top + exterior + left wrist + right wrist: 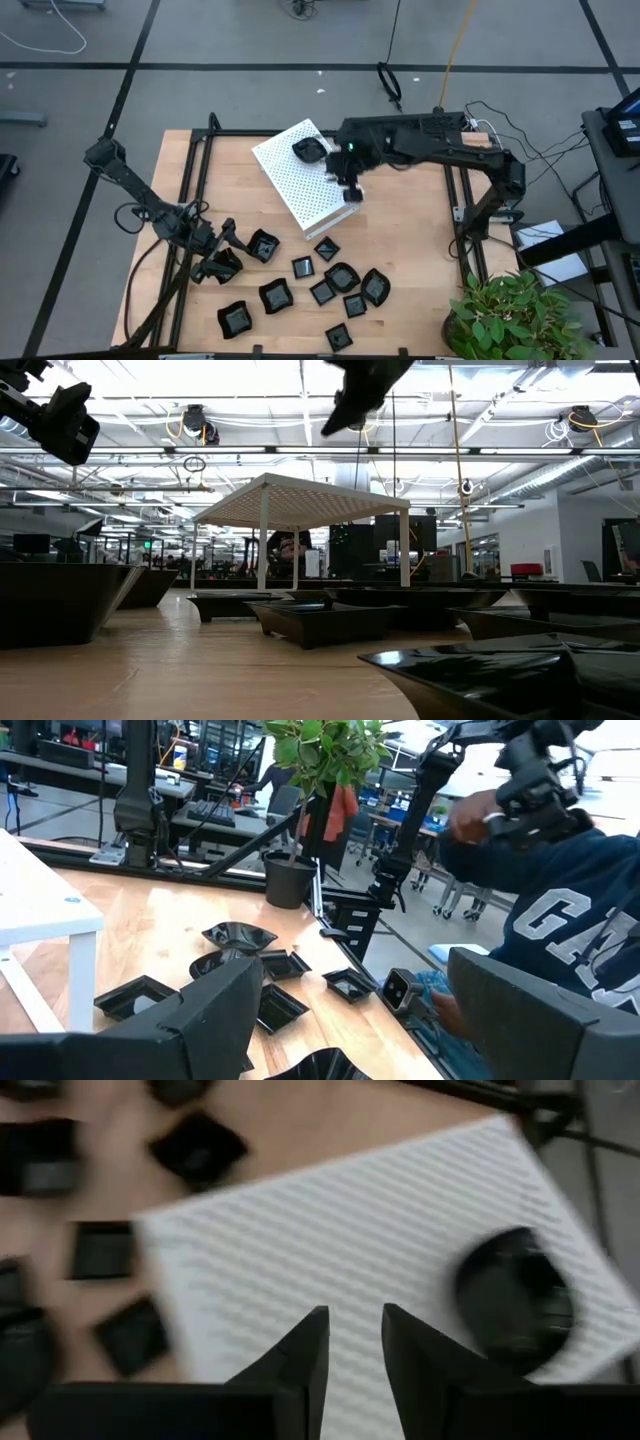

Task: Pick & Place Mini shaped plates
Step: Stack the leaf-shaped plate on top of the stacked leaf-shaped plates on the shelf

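A pale wooden table (400, 250) with a dark metal frame stands on a grey floor crossed by dark tape lines. A white perforated box (290, 185) sits toward the far middle of the table, raised on legs in the low view, and one mini plate (310, 150) lies on its top near the far corner. The other mini shaped plates (330, 290) are scattered on the wood near the front edge, glossy black, some touching.

The right gripper (352, 1342) hangs above the box, its fingers slightly apart and holding nothing. The left gripper (222, 262) is held level at the front left, well above the plates, its fingers (215, 1010) spread wide (whether a plate sits between them cannot be told).

A potted plant (505, 310) stands at the front right corner. Beyond the table lies an open workshop with ceiling lights, desks and a person in a dark blue sweatshirt (570, 920).
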`<act>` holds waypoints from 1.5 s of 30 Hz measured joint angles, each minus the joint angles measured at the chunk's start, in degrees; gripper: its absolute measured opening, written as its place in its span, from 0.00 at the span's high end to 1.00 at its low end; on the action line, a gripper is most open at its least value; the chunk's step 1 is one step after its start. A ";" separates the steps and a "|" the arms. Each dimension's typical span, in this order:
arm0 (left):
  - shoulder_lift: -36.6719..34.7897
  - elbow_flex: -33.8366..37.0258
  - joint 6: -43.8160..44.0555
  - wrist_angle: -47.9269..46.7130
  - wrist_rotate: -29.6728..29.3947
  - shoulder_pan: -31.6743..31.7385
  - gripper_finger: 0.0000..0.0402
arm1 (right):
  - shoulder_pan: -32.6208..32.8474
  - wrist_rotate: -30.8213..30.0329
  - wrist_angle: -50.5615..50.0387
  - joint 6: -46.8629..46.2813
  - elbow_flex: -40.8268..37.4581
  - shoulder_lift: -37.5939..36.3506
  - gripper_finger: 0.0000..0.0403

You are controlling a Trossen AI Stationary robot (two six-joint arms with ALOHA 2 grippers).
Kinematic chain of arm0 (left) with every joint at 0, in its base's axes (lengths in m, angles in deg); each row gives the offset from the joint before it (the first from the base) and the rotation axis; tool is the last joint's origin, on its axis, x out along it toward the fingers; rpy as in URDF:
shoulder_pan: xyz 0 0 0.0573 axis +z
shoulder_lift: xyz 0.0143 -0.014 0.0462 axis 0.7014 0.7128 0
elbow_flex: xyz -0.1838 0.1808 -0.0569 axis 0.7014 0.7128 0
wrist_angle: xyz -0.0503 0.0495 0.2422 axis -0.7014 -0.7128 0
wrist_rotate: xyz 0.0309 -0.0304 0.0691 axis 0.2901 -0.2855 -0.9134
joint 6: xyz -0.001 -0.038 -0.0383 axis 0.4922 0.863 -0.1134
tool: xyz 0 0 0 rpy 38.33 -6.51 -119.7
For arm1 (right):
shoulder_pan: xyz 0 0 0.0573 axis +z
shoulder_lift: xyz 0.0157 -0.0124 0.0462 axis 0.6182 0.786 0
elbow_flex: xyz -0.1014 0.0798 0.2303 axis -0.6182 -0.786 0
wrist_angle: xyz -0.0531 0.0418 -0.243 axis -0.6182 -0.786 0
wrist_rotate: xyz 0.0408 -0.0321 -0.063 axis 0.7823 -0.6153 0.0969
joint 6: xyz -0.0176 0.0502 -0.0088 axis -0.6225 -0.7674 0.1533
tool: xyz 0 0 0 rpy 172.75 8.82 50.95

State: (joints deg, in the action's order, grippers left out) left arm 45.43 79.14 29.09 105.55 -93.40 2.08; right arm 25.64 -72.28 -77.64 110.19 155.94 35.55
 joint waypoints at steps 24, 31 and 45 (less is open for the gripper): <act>0.00 0.00 0.00 -0.02 0.00 -0.01 0.19 | 37.09 -13.80 -14.06 -77.16 -19.90 -3.18 0.59; 0.00 0.02 0.00 -0.02 0.00 0.00 0.19 | 39.06 -14.80 4.99 -86.44 -34.70 -3.26 0.61; 0.01 0.01 0.00 -0.02 0.00 -0.01 0.19 | 41.72 -7.88 10.64 -92.80 -42.64 -3.31 0.62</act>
State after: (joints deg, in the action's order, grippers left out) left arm 45.44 79.15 29.09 105.53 -93.40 2.07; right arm 67.36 -80.16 -67.00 17.40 113.29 32.23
